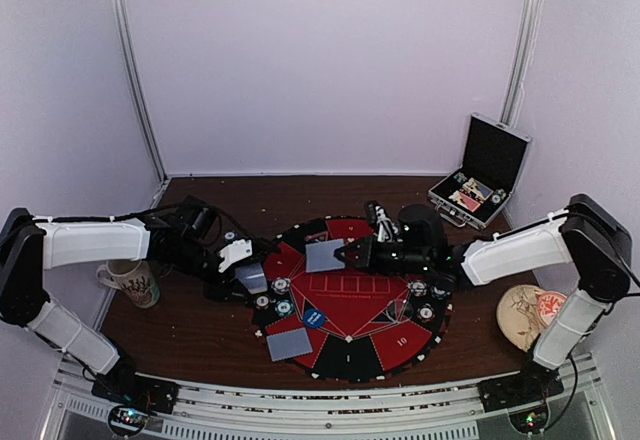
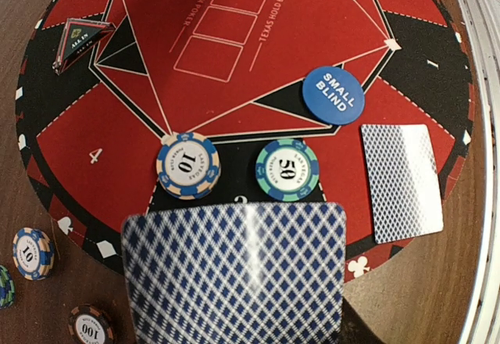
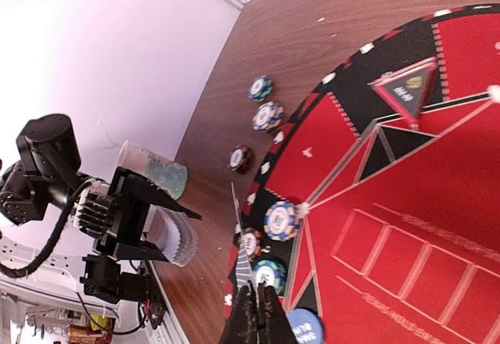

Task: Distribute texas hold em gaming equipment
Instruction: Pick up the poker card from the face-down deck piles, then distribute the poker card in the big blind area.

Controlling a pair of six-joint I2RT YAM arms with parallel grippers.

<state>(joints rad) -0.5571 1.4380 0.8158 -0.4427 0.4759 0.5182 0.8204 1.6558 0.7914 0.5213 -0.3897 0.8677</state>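
Mat (image 1: 350,305), round, red and black, fills the middle of the table (image 1: 200,335). Over its left rim the left gripper (image 1: 246,268) pinches a deck of blue-lattice cards (image 2: 234,277). The right gripper (image 3: 258,320) is clamped on a single card (image 3: 243,258), seen edge-on. Another card (image 2: 401,181) lies flat at the near rim, just beside the blue button (image 2: 333,94). The 10 chip (image 2: 188,165) and 50 chip (image 2: 287,170) sit near the left rim. Wood shows between the rim and the table's near edge.
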